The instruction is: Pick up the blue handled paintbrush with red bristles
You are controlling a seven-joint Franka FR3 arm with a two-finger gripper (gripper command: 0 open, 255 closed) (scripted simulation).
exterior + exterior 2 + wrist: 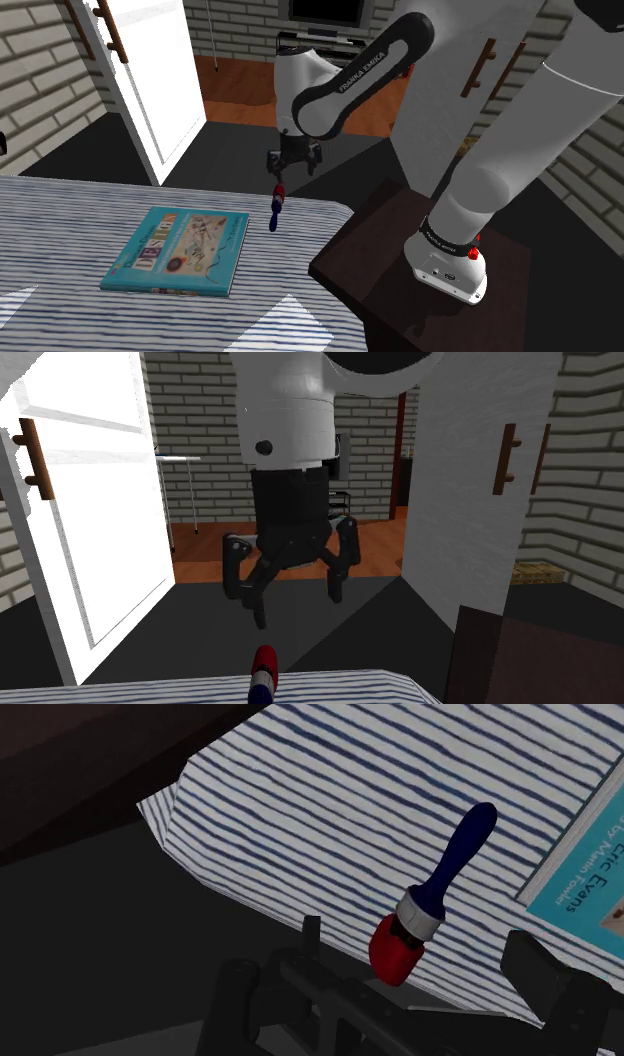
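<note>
We see the all-black two-finger gripper (pixel 290 590) hanging with its fingers spread wide and nothing between them. The blue-handled paintbrush with red bristles and a silver collar (pixel 435 894) lies flat on the blue-and-white striped surface (pixel 300 824), close to that surface's edge. It is directly below the gripper and clear of it.

Its red bristle end is the part nearest beneath the gripper, and the blue handle runs away from the gripper, further onto the surface. A teal picture book (pixel 180 250) lies beyond the brush and off to one side.

In the wrist view the brush's long axis crosses the line between the two fingers, a little askew. We judge that the coming move is a plain descent, nudged toward the collar and handle, with perhaps a slight turn of the wrist to square up.
</note>
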